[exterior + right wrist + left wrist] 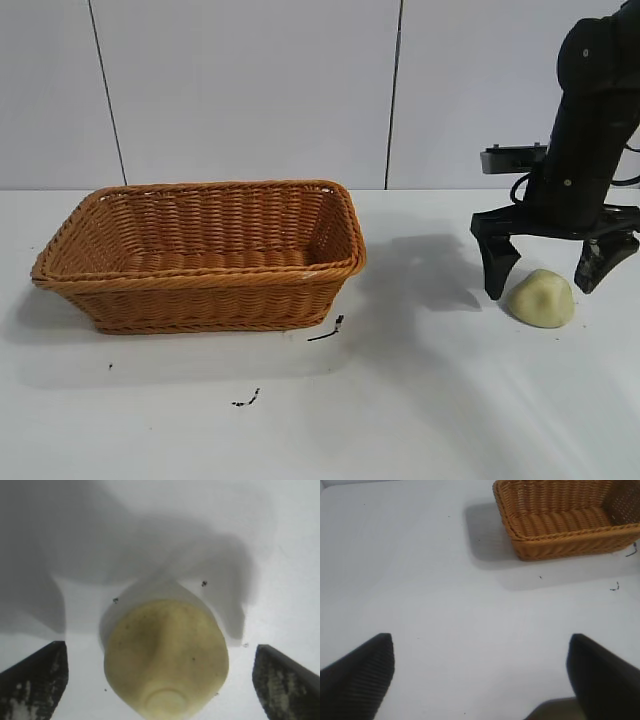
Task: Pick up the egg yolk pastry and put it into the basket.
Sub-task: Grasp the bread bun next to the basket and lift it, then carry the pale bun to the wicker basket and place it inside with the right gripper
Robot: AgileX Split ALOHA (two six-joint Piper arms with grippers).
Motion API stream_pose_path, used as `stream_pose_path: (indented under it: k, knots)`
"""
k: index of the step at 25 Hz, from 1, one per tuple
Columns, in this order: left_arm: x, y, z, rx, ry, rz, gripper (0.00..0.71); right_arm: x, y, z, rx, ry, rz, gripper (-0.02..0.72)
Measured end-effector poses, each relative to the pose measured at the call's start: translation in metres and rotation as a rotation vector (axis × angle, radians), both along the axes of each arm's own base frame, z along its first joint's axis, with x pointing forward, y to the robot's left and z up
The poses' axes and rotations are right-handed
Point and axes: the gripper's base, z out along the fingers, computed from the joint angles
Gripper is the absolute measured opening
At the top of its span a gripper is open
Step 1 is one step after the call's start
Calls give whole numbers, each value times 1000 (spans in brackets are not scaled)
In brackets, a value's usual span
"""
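Note:
The egg yolk pastry (pixel 541 298), a small pale yellow dome, lies on the white table at the right. My right gripper (pixel 545 282) is open and straddles it, one finger on each side, low over the table and not touching it. In the right wrist view the pastry (pixel 166 657) sits between the two dark fingertips (pixel 37 677) with a gap on both sides. The orange-brown wicker basket (pixel 205 290) stands at the left of the table and holds nothing that shows. My left gripper (pixel 480 670) is open over bare table, out of the exterior view; the basket (pixel 560 542) shows far off in its wrist view.
Small dark specks (pixel 327 331) lie on the table in front of the basket's right corner, and more (pixel 246 399) nearer the front. White table lies between the basket and the pastry. A panelled white wall stands behind.

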Motion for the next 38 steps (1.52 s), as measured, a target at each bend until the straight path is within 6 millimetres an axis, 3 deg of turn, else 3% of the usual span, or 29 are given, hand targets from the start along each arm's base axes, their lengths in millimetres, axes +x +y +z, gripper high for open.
stream_pose_path:
  k: [2, 5, 8, 12, 14, 18, 21, 30, 34, 38]
  knots:
    - [0, 0, 0, 0, 0, 0, 696, -1, 0, 0, -1, 8, 0, 666]
    - [0, 0, 0, 0, 0, 0, 696, -1, 0, 0, -1, 14, 0, 563]
    - [0, 0, 0, 0, 0, 0, 696, -1, 0, 0, -2, 16, 0, 438]
    - [0, 0, 0, 0, 0, 0, 696, -1, 0, 0, -2, 16, 0, 196]
    - [0, 0, 0, 0, 0, 0, 696, -1, 0, 0, -2, 16, 0, 132]
    - [0, 0, 0, 0, 0, 0, 696, -1, 0, 1, -2, 12, 0, 105]
    - [0, 0, 0, 0, 0, 0, 696, -2, -1, 13, -7, -13, 5, 102]
    - [0, 0, 0, 0, 0, 0, 696, -10, -2, 114, 3, -188, 11, 102]
    - [0, 0, 0, 0, 0, 0, 696, -3, 2, 144, 24, -228, 10, 102]
    - [0, 0, 0, 0, 0, 0, 696, 3, 21, 170, 28, -302, 57, 102]
